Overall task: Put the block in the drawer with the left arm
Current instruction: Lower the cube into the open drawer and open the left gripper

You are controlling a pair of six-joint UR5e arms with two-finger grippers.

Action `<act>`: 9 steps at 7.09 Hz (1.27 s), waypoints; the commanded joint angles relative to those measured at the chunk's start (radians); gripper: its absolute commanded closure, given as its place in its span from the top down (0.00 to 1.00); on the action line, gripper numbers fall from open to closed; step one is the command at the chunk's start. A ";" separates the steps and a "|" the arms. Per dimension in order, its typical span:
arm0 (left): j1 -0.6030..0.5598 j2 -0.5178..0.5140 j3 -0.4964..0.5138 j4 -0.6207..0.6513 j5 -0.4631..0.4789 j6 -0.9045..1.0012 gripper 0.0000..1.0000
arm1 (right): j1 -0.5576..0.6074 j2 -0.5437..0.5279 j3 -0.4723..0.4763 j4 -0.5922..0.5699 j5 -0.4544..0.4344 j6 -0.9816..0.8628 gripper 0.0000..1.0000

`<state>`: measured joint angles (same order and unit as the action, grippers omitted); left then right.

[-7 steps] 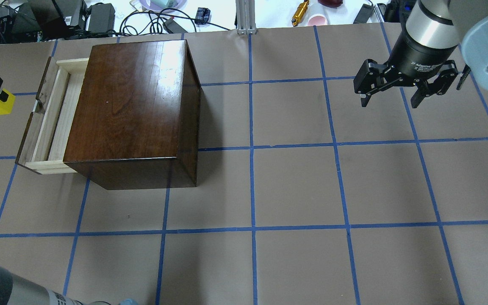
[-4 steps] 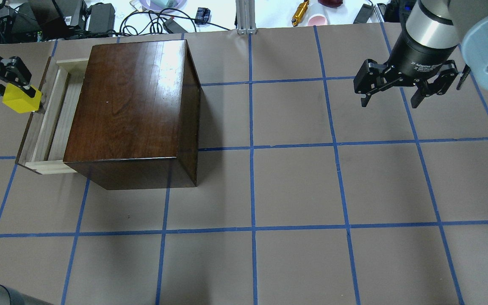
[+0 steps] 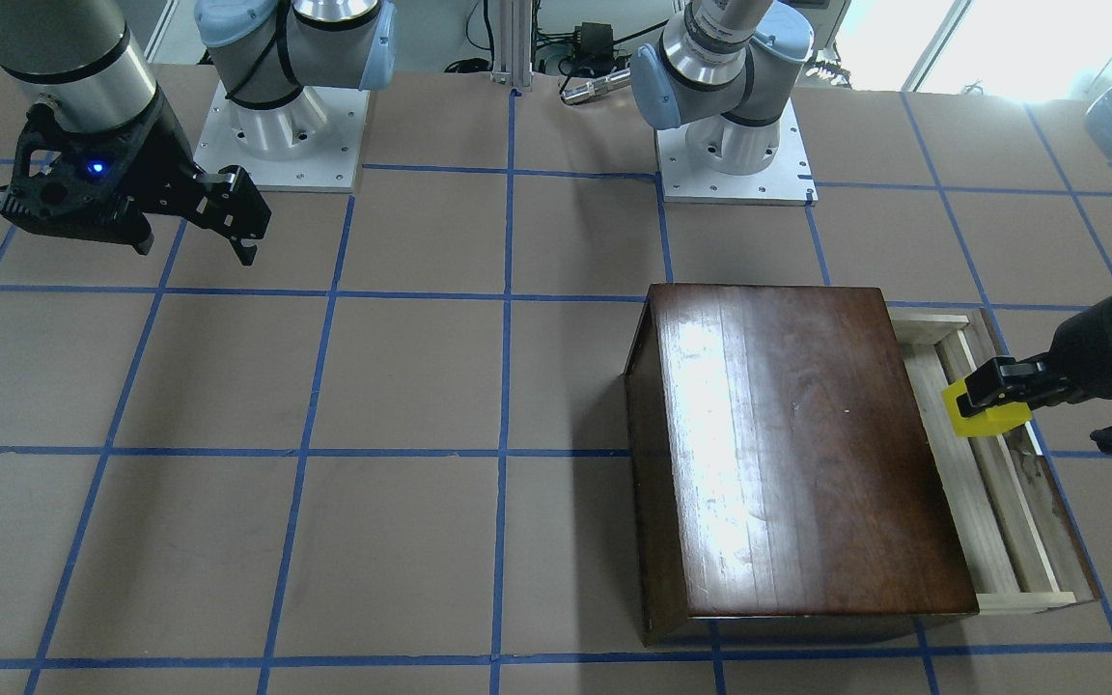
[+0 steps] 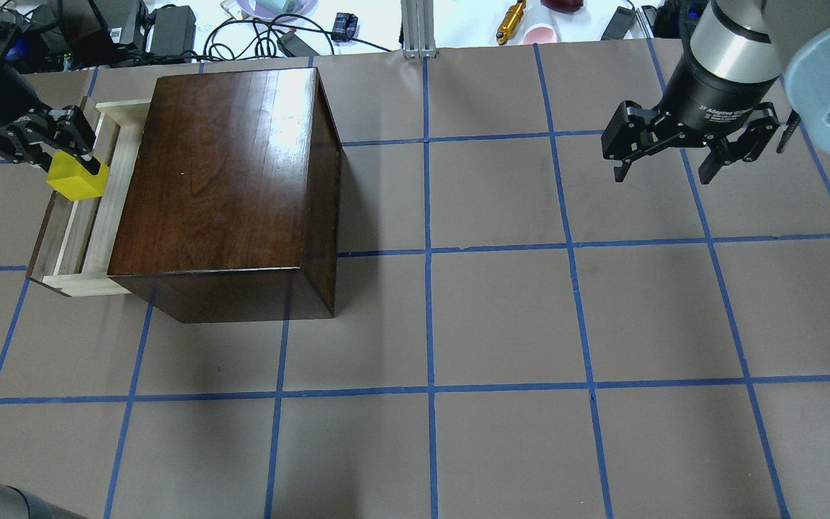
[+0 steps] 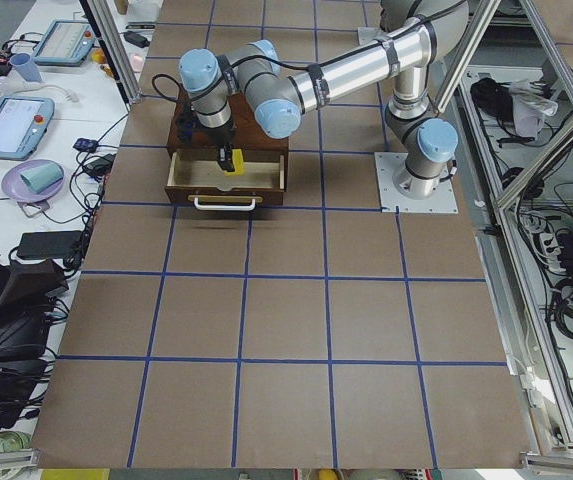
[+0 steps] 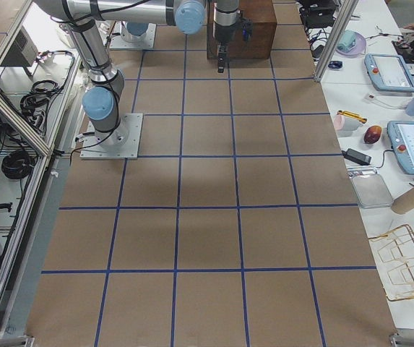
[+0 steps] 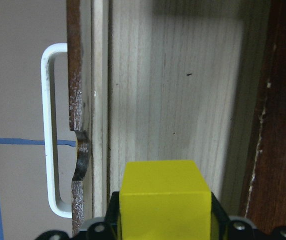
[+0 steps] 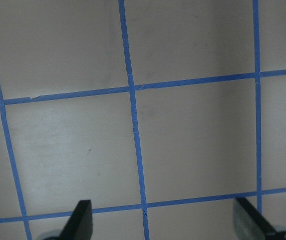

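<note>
My left gripper (image 4: 69, 162) is shut on the yellow block (image 4: 76, 179) and holds it over the open drawer (image 4: 80, 231), above its far half. The block also shows in the front-facing view (image 3: 983, 417), the exterior left view (image 5: 233, 161) and the left wrist view (image 7: 165, 197), where the pale drawer floor (image 7: 177, 90) lies below it. The drawer slides out of the dark-brown wooden box (image 4: 231, 180) and has a white pull (image 7: 49, 130). My right gripper (image 4: 667, 169) is open and empty, high over the table's far right.
The table is brown paper with a blue tape grid (image 4: 428, 252). Cables, chargers and small items (image 4: 256, 29) lie beyond the far edge. The robot bases (image 3: 278, 135) stand at the near side.
My left gripper has carried the yellow block rightward, from beyond the drawer's front board to above the drawer's inside. The right arm has not moved.
</note>
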<state>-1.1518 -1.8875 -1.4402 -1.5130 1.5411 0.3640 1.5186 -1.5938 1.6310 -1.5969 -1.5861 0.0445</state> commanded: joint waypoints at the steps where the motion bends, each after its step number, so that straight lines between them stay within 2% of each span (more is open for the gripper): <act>1: 0.000 -0.024 -0.023 0.025 -0.001 0.006 0.26 | 0.000 0.000 0.000 0.000 0.000 0.000 1.00; 4: -0.002 -0.056 -0.026 0.025 -0.004 0.016 0.26 | 0.000 0.000 0.000 0.000 0.000 0.000 1.00; 5: -0.002 -0.058 -0.025 0.028 -0.002 0.015 0.59 | 0.000 0.000 0.000 0.000 0.000 0.000 1.00; 6: -0.002 -0.058 -0.023 0.031 -0.004 0.013 1.00 | 0.000 0.000 0.000 0.000 0.000 0.000 1.00; 9: -0.002 -0.045 -0.016 0.030 -0.004 0.013 1.00 | 0.000 0.000 0.000 0.000 0.000 0.000 1.00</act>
<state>-1.1536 -1.9411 -1.4593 -1.4823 1.5364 0.3774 1.5187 -1.5938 1.6306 -1.5969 -1.5861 0.0445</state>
